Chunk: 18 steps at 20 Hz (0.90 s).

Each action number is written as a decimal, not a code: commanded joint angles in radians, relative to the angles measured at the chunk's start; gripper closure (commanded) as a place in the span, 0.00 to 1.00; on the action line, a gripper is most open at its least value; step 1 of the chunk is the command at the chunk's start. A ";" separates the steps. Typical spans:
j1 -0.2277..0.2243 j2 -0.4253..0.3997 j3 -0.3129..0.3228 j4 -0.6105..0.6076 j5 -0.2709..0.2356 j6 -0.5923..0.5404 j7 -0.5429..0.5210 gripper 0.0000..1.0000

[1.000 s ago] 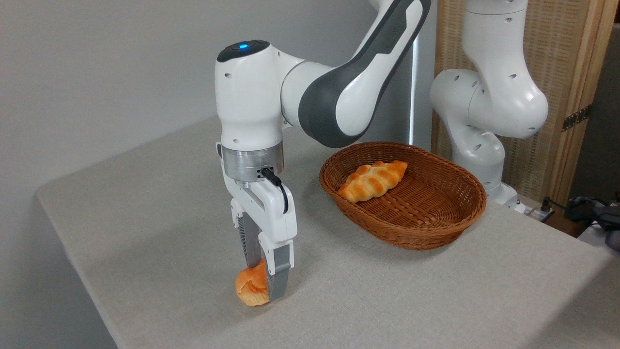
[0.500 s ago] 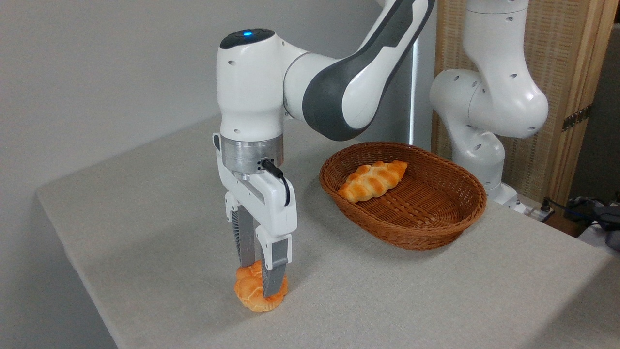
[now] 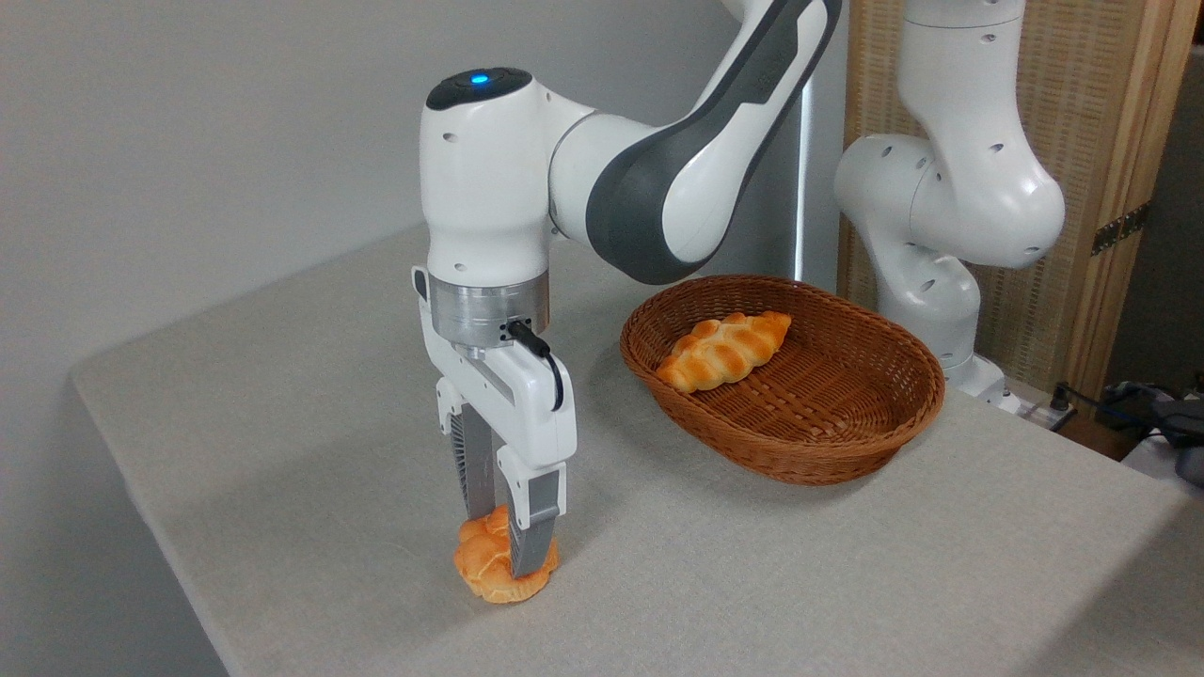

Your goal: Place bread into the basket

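Observation:
The bread, a small golden-orange knotted bun, lies flat on the grey cloth near the table's front left edge. My gripper points straight down over it. One finger stands in front of the bun and the other behind, but the gripper is open, not shut on the bread. The front finger hides the bun's middle. The basket, oval brown wicker, stands on the table to the right and further back, well apart from the gripper.
A longer braided loaf lies inside the basket at its left end. A second white robot arm stands behind the basket. The table's left edge runs close to the bun. Cables lie at the far right.
One second ago the bun stood tilted on its edge between the fingers. It now lies flat on the cloth. The wrist rose a little, then sank slightly.

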 commanded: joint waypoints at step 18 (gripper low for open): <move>-0.002 0.019 0.001 -0.007 -0.007 0.019 0.016 0.43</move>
